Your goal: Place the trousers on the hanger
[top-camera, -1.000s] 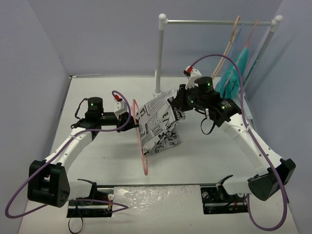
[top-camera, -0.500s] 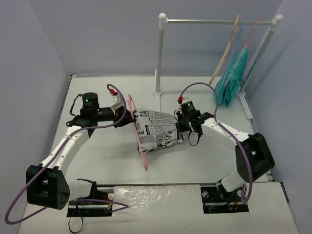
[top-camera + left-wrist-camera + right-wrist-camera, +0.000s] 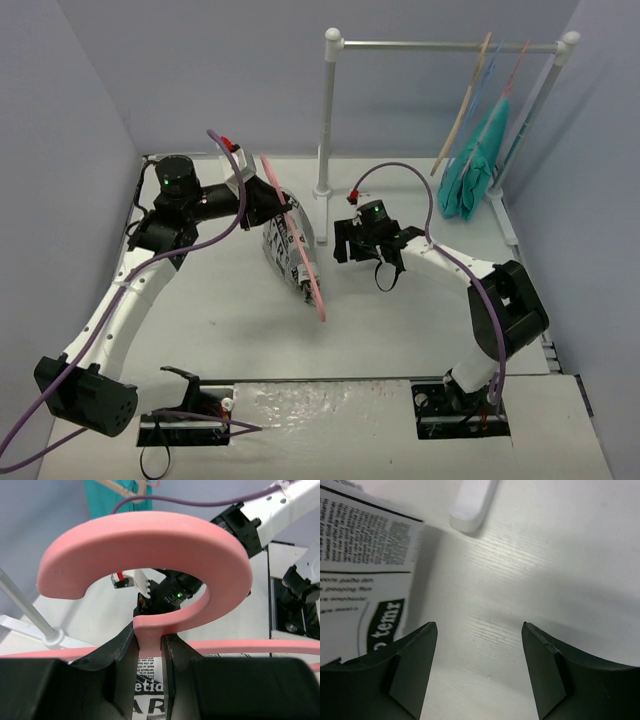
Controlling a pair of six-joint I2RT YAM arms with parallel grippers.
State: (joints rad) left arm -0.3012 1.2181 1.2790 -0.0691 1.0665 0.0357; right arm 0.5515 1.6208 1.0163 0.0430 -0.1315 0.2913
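left gripper: narrow, clamped on the neck of the hanger just under the curved hook, one finger on each side.
right gripper: jaws wide apart, nothing between them, only the bare table below.
right gripper vs trousers: printed cloth is just to its left in the wrist view, not touching.
hanger pose: held up off the table and tilted, hook end high at the left gripper, far end dropping toward the near right.
trousers location: bunched in a tight hang against the hanger's bar, mid-table, in front of the rack post (cannot tell if the hem touches the table).
change, right: half a second ago its jaws were shut at the trousers' right edge; now open and clear of them.
change, left: arm has swung the hanger up and back.
change, trousers: were spread out toward the right arm, now gathered at the hanger.
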